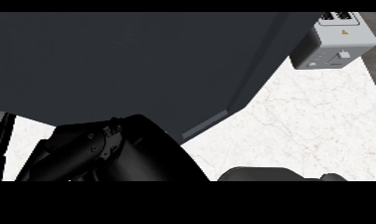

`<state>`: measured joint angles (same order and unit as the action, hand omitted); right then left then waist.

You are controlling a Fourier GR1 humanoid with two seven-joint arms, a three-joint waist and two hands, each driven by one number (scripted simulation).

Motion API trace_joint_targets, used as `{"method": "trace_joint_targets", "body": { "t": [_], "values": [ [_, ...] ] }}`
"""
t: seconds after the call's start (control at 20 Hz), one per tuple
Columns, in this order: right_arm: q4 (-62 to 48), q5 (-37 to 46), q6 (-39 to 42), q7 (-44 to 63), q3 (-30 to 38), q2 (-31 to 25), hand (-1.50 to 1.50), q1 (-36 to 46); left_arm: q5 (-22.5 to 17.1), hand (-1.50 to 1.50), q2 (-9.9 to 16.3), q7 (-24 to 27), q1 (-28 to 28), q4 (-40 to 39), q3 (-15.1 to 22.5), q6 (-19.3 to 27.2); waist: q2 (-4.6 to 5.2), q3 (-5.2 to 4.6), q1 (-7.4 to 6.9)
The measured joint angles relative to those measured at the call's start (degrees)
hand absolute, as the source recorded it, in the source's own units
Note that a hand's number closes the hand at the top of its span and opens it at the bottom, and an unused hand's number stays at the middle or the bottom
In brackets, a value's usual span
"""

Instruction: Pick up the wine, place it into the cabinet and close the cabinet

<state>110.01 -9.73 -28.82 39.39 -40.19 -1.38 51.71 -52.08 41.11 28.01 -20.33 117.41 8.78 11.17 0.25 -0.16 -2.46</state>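
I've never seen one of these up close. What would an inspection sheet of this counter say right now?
Surface: white marbled counter, bare at the right.
Job's things: dark cabinet door fills most of the view; wine not seen.
Clutter: grey toaster at the top right corner.
Robot hands: left robot hand is a dark shape under the door, fingers unclear; right robot hand only a sliver at the lower edge.
Cables: nothing seen.
Surroundings: nothing seen.

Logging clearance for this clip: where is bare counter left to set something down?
Bare marble counter lies right of the dark cabinet door, below the toaster. A thin strip shows at far left. The left hand crowds the lower left; the wine isn't visible.
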Motion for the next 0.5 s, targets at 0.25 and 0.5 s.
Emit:
{"method": "trace_joint_targets", "body": {
  "t": [0.25, 0.5],
  "values": [
    [-13.0, -1.4, 2.1, -4.1, 5.6, 0.8, 1.50, 9.9, 0.3, -1.50, -0.7, -1.5, 0.9, 0.5, -0.8, 0.6, -0.04, 0.05, 0.45],
    [-25.4, -0.7, 4.6, -9.3, 9.9, 1.3, 1.50, 15.7, 1.3, -1.50, -1.6, -2.5, 1.2, 0.9, -1.2, 1.2, -0.05, 0.07, 0.72]
  ]
}}
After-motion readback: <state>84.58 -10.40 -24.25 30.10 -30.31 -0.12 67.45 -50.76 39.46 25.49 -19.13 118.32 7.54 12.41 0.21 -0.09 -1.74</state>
